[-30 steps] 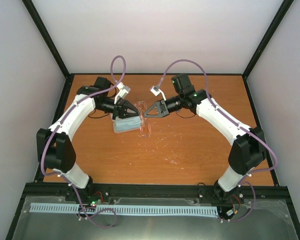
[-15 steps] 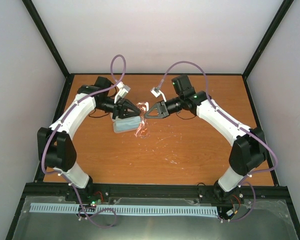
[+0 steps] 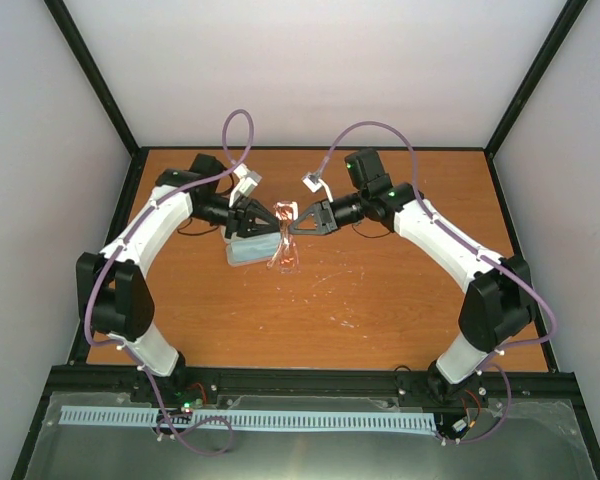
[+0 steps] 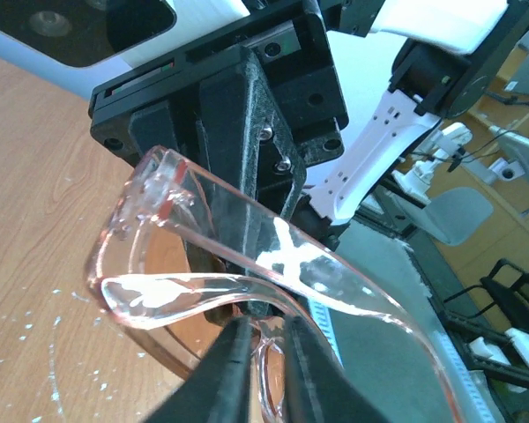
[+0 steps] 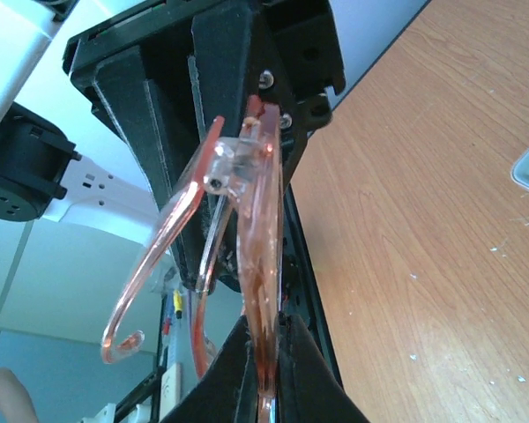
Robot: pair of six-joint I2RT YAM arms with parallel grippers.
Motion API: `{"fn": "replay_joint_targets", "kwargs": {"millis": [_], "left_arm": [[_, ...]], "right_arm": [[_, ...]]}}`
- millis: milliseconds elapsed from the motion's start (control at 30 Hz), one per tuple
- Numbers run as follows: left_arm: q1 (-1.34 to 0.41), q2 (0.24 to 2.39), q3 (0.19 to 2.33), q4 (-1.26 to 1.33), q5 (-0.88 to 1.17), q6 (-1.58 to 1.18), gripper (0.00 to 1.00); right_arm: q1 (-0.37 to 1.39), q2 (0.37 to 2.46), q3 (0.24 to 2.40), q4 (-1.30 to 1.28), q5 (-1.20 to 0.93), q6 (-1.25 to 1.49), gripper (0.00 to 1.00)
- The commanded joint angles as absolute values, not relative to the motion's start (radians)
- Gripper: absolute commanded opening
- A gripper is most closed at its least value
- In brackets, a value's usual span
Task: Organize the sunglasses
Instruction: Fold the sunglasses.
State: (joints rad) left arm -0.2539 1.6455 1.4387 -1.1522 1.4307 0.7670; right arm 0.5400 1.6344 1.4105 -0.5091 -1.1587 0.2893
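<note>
The step in hand looks like a two-handed hold to fold or turn the glasses before they go into the case, and it calls for gentleness. The left gripper [image 3: 264,218] should act as the steady anchor while the other side does any turning, since the thin plastic would flex or spring free if both pulled apart. The oblong case with pale blue lining [image 3: 244,254] lies on the orange-brown wooden table [image 3: 400,290] just on the near side of the left gripper, but the way down to it is long and should be taken slowly. The thin, translucent orange-pink sunglasses [image 3: 285,243] hang above the table between the two grippers, beside the right end of the case, with one part drooping toward the wood. In the left wrist view the left gripper's jaws are drawn almost together, easing open around a curved piece of the frame [image 4: 263,388], and the rest of the glasses arches up in front of them. The right gripper [image 3: 299,221] meets it from the right. In its own view its jaws are likewise nearly closed, clamping the edge of the lens front [image 5: 261,348], with the curved temples swinging off to the left.
</note>
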Motion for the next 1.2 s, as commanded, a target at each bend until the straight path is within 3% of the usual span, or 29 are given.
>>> {"fn": "replay_joint_targets", "kwargs": {"millis": [0, 333, 500, 700, 1167], "left_arm": [[-0.250, 1.631, 1.454, -1.156, 1.322, 0.783, 0.18], [-0.141, 1.593, 1.403, -1.234, 1.233, 0.880, 0.36], [-0.138, 1.630, 1.444, -1.209, 1.334, 0.833, 0.44], [-0.145, 1.720, 1.573, -1.314, 1.451, 0.887, 0.47], [-0.215, 1.729, 1.600, -1.309, 1.469, 0.874, 0.50]], "right_arm": [[0.545, 1.581, 1.415, -0.480, -1.179, 0.289, 0.03], [0.537, 1.552, 1.396, -0.457, -1.165, 0.304, 0.03], [0.537, 1.558, 1.396, -0.449, -1.178, 0.314, 0.03], [0.537, 1.569, 1.399, -0.470, -1.166, 0.297, 0.03], [0.537, 1.595, 1.414, -0.465, -1.153, 0.295, 0.03]]}}
